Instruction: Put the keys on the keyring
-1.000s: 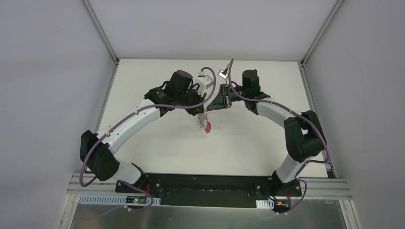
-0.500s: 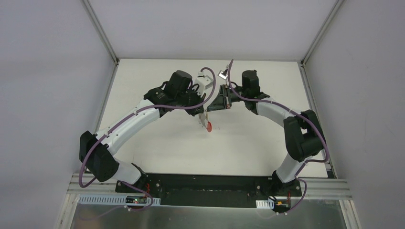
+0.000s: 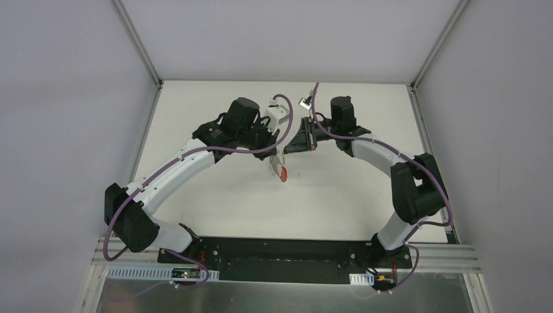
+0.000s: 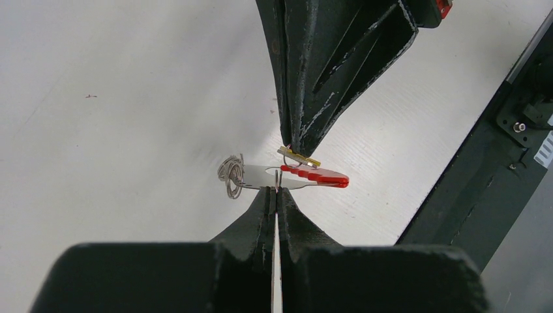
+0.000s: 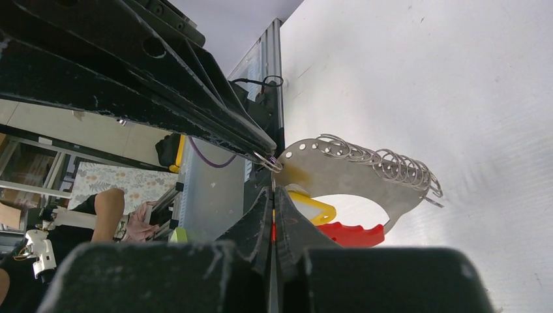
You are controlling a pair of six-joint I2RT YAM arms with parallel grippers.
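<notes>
The keys (image 5: 355,171) are a grey metal crescent with several wire loops along its edge, a red curved band (image 5: 352,235) and a yellow tag (image 5: 314,210). They hang above the table middle in the top view (image 3: 282,172). My left gripper (image 4: 276,190) is shut on a thin wire keyring (image 4: 277,178) at the bunch's edge. The loops (image 4: 231,176) and red band (image 4: 319,176) show just beyond it. My right gripper (image 5: 272,190) is shut on the bunch at the yellow tag (image 4: 301,156). The two gripper tips almost touch; the left one (image 3: 276,154) faces the right one (image 3: 288,150).
The white table (image 3: 339,195) lies under the bunch. Its black front rail (image 4: 482,176) runs along the near edge. Grey walls and metal posts (image 3: 137,39) enclose the back and sides. A person and clutter (image 5: 111,208) show beyond the table edge.
The left arm's elbow has swung slightly outward to the left. Both grippers and the bunch stay at almost the same spot, still gripped.
</notes>
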